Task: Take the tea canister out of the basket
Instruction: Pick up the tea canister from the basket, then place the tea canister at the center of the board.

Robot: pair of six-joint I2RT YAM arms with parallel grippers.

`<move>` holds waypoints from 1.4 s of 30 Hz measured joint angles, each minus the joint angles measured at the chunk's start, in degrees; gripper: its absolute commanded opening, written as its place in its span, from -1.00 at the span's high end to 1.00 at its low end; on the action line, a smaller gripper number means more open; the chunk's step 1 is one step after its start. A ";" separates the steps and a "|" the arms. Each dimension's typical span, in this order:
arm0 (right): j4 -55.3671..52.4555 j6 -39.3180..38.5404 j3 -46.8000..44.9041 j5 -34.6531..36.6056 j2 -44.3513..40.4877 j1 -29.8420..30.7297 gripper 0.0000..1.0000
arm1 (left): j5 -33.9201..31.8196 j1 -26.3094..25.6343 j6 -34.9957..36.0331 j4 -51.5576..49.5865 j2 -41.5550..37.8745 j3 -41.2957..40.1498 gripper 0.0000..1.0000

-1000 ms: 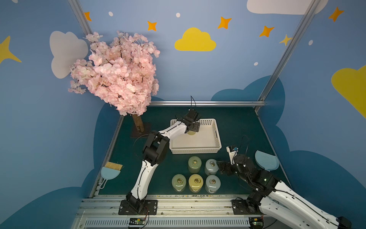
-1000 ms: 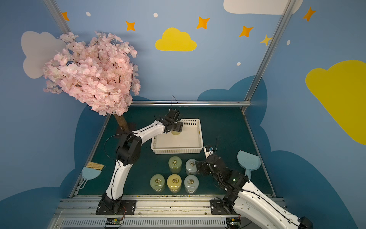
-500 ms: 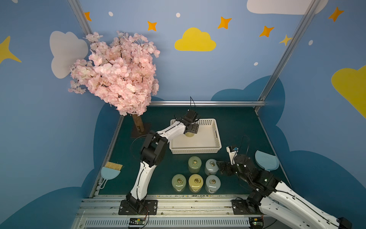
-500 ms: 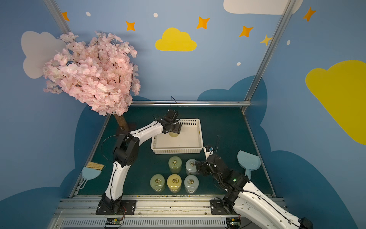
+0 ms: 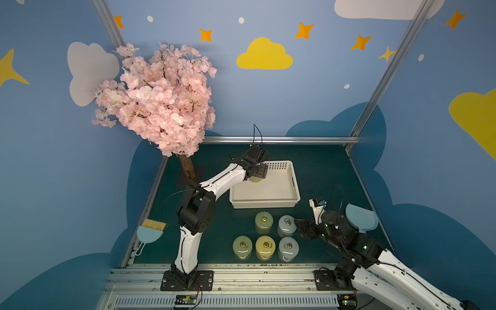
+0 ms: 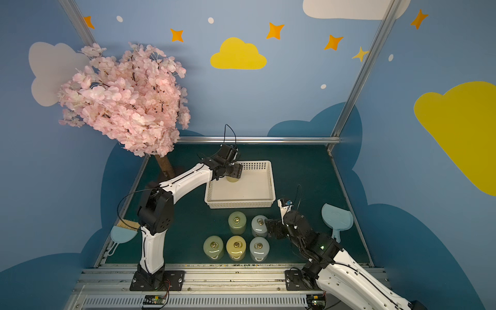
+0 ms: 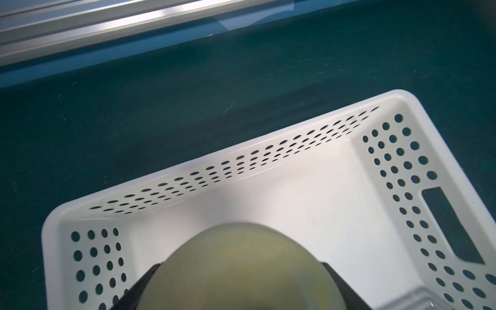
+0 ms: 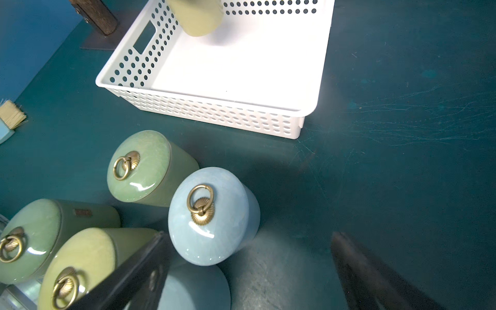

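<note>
In both top views my left gripper (image 5: 258,173) (image 6: 233,173) reaches over the far left corner of the basket (image 5: 264,205) (image 6: 241,205). It is closed on the top of the yellow-green tea canister (image 5: 255,179) (image 6: 232,179), which is inside the basket's outline. My right gripper (image 5: 300,228) (image 6: 269,228) sits low over the worktop (image 5: 322,174), just beside a blue canister (image 5: 286,225) (image 6: 259,225). That one belongs to the group of five canisters (image 5: 265,245) standing in front of the basket.

In the left wrist view the tea canister (image 7: 241,268) fills the lower middle, with my black fingers (image 7: 146,281) pressed against it on both sides. Beyond it are the basket's bare white floor and its perforated wall (image 7: 241,166).

In the right wrist view the right gripper (image 8: 248,236) has its jaws spread as wide as they go, and nothing is between them. One finger (image 8: 128,273) lies across the nearer canisters. The blue canister (image 8: 212,222) stands just ahead, and I cannot tell whether the finger touches it. Farther off, the tea canister (image 8: 198,18) hangs tilted over the basket (image 8: 214,112). Its base looks clear of the floor, with a shadow beneath it.
</note>
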 measured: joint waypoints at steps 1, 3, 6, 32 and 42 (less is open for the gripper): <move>-0.13 0.11 0.00 -0.15 -0.35 0.00 -0.97 | -0.02 -0.15 0.00 -0.20 -0.94 -0.74 -0.14; -0.44 0.31 0.00 -0.35 -0.90 0.00 -0.97 | -0.02 -0.46 0.02 -0.39 -2.60 -2.21 -0.13; -0.85 0.55 0.00 -0.70 -1.42 -0.02 -0.97 | -0.02 -1.07 0.00 -0.66 -5.31 -4.70 -0.13; -1.77 1.18 0.00 -0.98 -1.42 -0.04 -0.97 | -0.33 -7.65 -0.52 -2.38 -28.79 -24.00 -0.09; -1.68 1.14 0.00 -0.96 -0.57 -0.04 -0.97 | -1.25 -11.15 -2.08 -2.78 -38.47 -33.05 -0.09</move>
